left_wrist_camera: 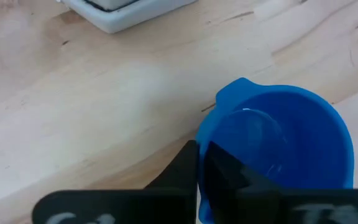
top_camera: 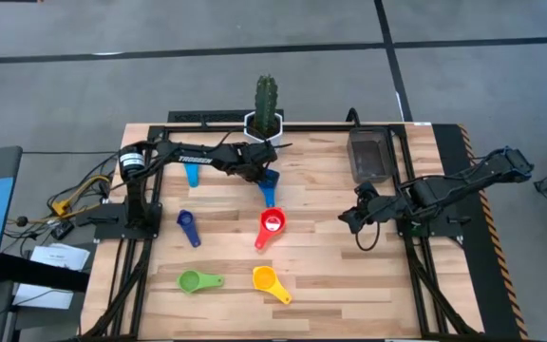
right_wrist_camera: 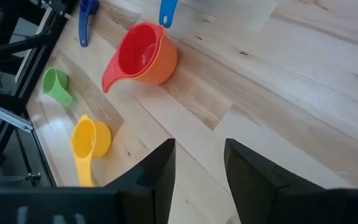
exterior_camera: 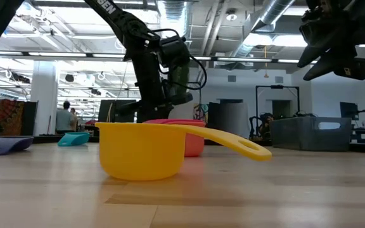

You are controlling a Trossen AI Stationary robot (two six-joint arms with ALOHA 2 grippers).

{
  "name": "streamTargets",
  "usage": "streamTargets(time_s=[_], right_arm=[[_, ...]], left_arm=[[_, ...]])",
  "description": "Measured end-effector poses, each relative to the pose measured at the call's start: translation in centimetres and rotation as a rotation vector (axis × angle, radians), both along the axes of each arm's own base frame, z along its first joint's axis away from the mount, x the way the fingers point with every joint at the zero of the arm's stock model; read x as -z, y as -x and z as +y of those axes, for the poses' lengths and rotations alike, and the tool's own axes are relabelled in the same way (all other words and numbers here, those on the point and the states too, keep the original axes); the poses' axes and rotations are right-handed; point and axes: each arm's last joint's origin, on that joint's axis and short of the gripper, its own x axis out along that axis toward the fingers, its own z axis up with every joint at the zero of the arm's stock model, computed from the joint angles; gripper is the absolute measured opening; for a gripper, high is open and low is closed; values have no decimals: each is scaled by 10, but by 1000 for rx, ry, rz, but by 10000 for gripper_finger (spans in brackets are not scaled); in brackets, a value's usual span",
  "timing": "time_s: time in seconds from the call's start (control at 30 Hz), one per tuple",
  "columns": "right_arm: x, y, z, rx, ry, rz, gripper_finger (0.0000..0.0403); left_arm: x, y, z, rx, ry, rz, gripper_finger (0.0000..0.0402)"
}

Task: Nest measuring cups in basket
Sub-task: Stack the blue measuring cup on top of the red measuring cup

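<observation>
The right jaws point(right_wrist_camera: 196, 171) stand open and empty above bare bench point(top_camera: 321, 285), near the bench's right side; the left jaws point(top_camera: 266, 177) are closed on the rim of the blue cup point(left_wrist_camera: 278, 149), held just in front of the white cactus pot point(top_camera: 262, 123). Nearest the front edge lie the yellow cup point(top_camera: 266, 278) and the green cup point(top_camera: 191, 280), a little apart. Farther back sits the red cup point(top_camera: 273, 222), nested inside the orange cup point(right_wrist_camera: 161, 62), whose rim shows around it in the right wrist view. To their left lies the dark blue cup point(top_camera: 186, 222), on its own. Beyond that, under the left arm, the light blue cup point(top_camera: 193, 174) rests near the back of the bench. The basket point(top_camera: 369, 155) stands at the back right corner, well apart from all the cups, just behind the right arm; no cup can be seen in it. In the low view, a person point(exterior_camera: 63, 116) stands far off in the room behind the bench.
</observation>
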Motion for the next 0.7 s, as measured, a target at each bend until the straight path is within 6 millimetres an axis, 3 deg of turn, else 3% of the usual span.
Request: streamTargets(time_s=[0.33, 0.7], right_arm=[[0, 0, 0, 1, -1, -1, 145], [0, 0, 0, 3, -4, -3, 134]], left_arm=[[-4, -1, 2, 43, -8, 18, 2], [-49, -14, 6, 206, -88, 67, 0]])
